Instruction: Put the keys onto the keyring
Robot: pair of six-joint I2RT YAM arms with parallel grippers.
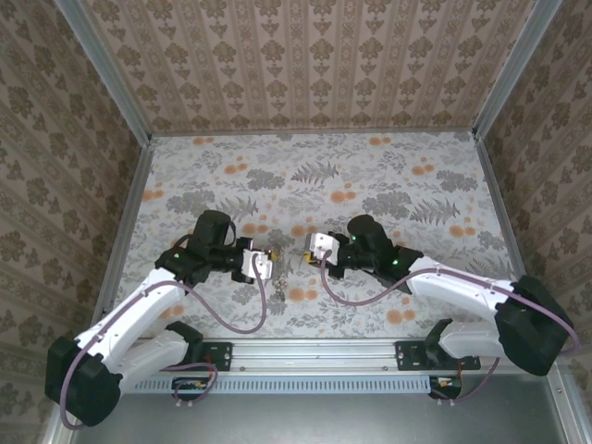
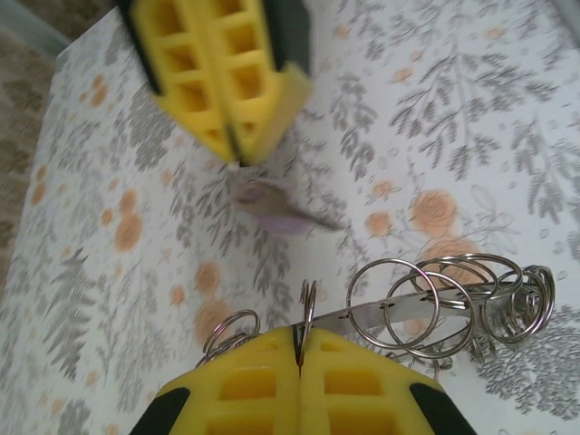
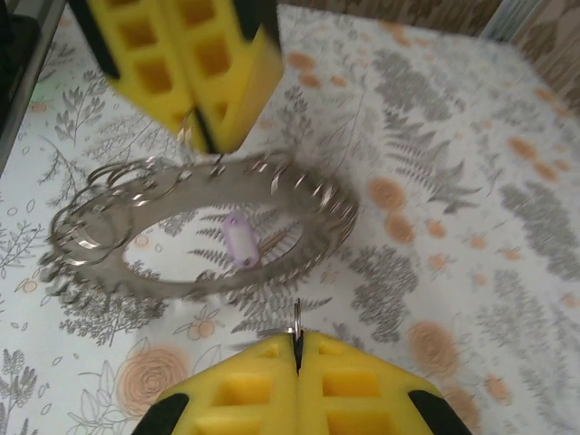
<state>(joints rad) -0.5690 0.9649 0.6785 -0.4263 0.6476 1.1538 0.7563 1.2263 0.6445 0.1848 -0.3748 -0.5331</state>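
Closed tight, the left pincer (image 2: 297,353) has its yellow pads (image 2: 245,385) pressed together on one small wire loop at the edge of the keyring (image 2: 426,308). The keyring is a flat metal band curved into a wreath, strung all round with silver wire loops. Seen from the right wrist, its centre is hollow. It lies between the two pincers, touching the left one and stretching away from it over the flowered table (image 2: 471,109). Whether it rests on the table cannot be told.

The right pincer (image 2: 237,156) faces the left one from close by, its pads also pressed together. The keys (image 2: 283,220), a blurred pale purple and tan cluster, hang just below its tips, gripped at their top end. They are near the keyring's loops, but it is unclear whether they touch. From the right wrist, a pale purple piece shows inside the hollow of the keyring.

From above, both pincers meet near the middle of the table, tips close together but apart.
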